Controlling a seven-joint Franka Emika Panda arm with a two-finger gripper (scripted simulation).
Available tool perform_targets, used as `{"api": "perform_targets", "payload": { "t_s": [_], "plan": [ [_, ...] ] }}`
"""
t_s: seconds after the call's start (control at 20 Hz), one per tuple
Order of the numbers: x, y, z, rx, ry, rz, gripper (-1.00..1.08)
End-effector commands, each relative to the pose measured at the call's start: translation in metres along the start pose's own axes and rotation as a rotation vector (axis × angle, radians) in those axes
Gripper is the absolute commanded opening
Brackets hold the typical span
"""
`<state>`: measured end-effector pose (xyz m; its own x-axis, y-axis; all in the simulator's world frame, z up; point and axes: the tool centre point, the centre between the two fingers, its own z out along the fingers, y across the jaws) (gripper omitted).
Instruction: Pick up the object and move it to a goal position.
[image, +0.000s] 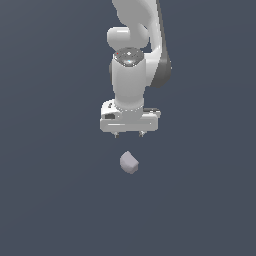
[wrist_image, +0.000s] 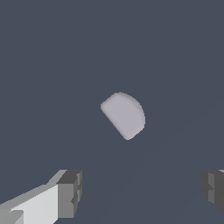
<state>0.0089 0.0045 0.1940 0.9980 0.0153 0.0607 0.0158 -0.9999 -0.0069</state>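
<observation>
Arm: one white robot arm (image: 131, 75) is seen hanging straight down from the top of the exterior view, its wrist pointed at the dark grey floor (image: 45, 200).
Gripper: the white gripper (image: 129, 134) is held with its jaws spread wide; nothing is held between them. In the exterior view only two short finger stubs are seen under the flat hand body. In the wrist view the two grey fingertips (wrist_image: 70, 194) are seen well apart, one at each side.
Object: a small pale grey-lilac chunk (image: 129, 162) is seen below the gripper, apart from it and touched by neither finger. In the wrist view the chunk (wrist_image: 124, 115) shows one straight edge and one rounded side, and it is narrower than the gap between the fingertips.
Position: in the exterior view the chunk is seen almost directly under the gripper. Whether it rests on the floor cannot be told, since no edge or shadow is shown.
Surface: a plain dark blue-grey ground fills both views; no edges or corners of it are shown.
</observation>
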Motion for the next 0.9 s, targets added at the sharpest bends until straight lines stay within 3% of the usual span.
{"api": "perform_targets", "payload": {
  "t_s": [0.0,0.4,0.85],
  "plan": [
    [0.001,0.0,0.001,-0.001,-0.001,-0.011,1.0],
    [0.009,0.001,0.014,-0.005,-0.011,-0.114,1.0],
    [0.026,0.002,0.043,-0.006,-0.033,-0.335,1.0]
  ]
}}
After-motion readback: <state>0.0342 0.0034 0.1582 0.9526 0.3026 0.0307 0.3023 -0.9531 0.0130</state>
